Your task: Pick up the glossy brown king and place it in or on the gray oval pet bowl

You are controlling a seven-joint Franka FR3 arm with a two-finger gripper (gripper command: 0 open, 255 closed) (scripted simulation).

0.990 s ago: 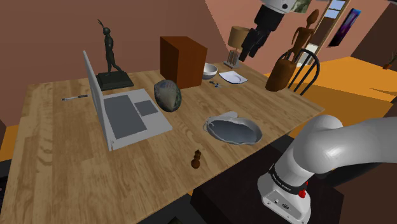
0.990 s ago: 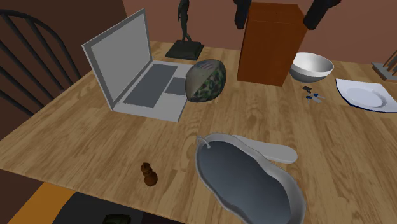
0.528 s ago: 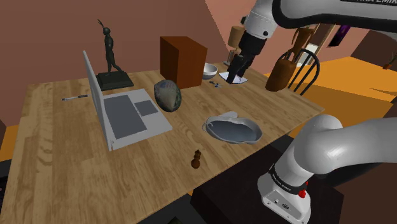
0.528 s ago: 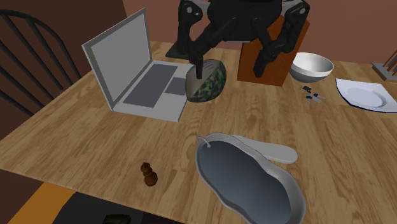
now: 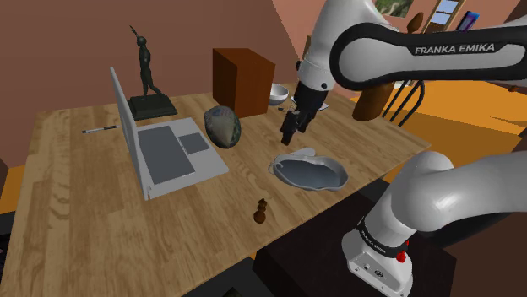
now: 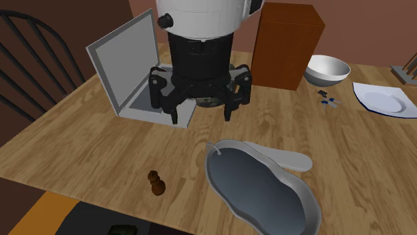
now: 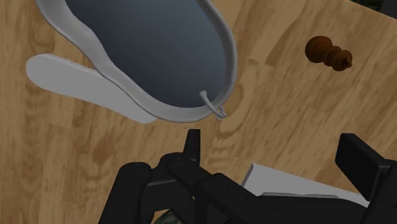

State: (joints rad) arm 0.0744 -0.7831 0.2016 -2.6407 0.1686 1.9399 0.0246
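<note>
The small glossy brown king (image 5: 260, 212) stands upright on the wooden table near its front edge; it also appears in the second exterior view (image 6: 156, 182) and the wrist view (image 7: 328, 53). The gray oval pet bowl (image 5: 310, 171) (image 6: 302, 193) (image 7: 146, 44) lies a short way from it, with nothing in it. My gripper (image 5: 293, 128) (image 6: 202, 110) (image 7: 271, 141) hangs open above the table, between the bowl and a mottled green rounded object (image 5: 223, 126). Nothing is between its fingers. The king sits well off to one side of the gripper, beyond the bowl's rim.
An open gray laptop (image 5: 165, 143), a dark figurine (image 5: 148, 76) and a brown box (image 5: 243, 80) stand at the back. A white bowl (image 6: 327, 69), a white plate (image 6: 382, 100) and a pen (image 5: 100, 129) also lie on the table. A chair (image 5: 401, 93) stands beyond it.
The arm has swung down from high at the back of the table and now holds the gripper low over the table beside the pet bowl. The king and bowl have not moved.
</note>
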